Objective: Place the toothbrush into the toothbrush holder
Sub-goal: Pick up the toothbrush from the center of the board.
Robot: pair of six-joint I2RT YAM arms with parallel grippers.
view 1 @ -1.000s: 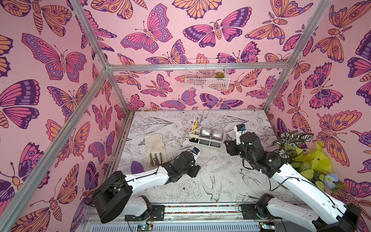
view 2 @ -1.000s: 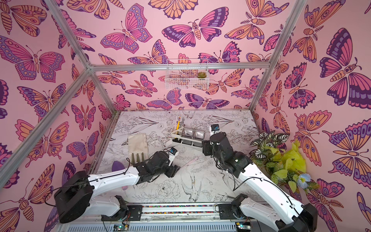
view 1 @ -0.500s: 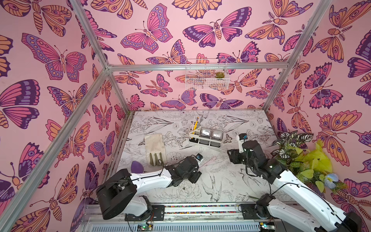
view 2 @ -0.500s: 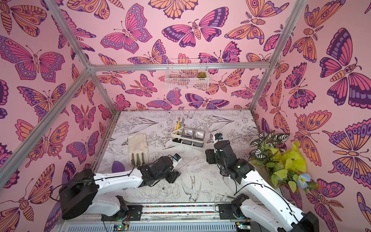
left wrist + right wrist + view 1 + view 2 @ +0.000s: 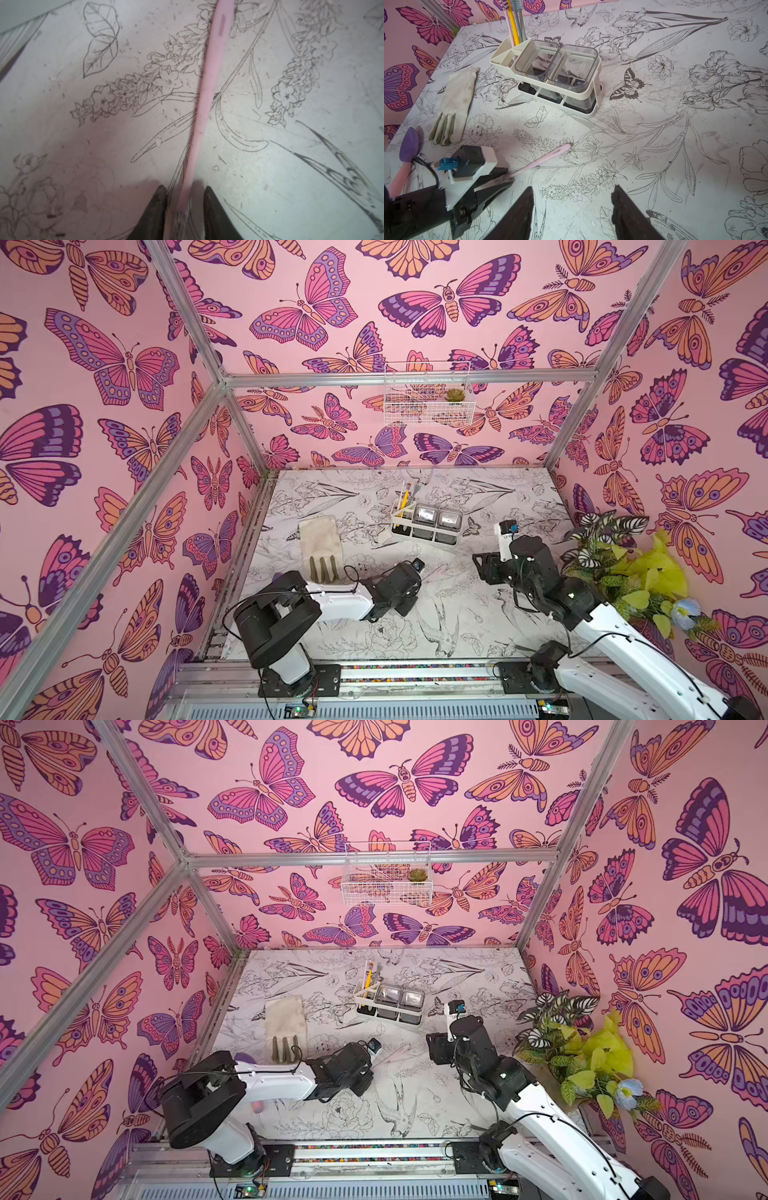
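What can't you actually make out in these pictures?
- Pink plastic toothbrush: bristle end blurred, cut off at the left wrist view's edge.
- Purple-headed spatula: in a top view, the white left arm hides most.
- Yellow standing toothbrush: right wrist view, lower end inside the white oblong rack.

Toothbrush (image 5: 204, 99): head was blurred and cropped between the left gripper (image 5: 185, 189) fingers; handle end, farthest from them, was cropped too. Spatula (image 5: 409, 143) lay partly behind that gripper.

My left end effector (image 5: 185, 190) has matt black plastic fingers (image 5: 153, 212). The toothbrush (image 5: 207, 83) looks smooth, matt pink plastic. The toothbrush holder (image 5: 526, 46) is satin white plastic with 2 glossy clear-grey cups (image 5: 537, 60). The surface (image 5: 654, 155) is matt, printed, scuffed.
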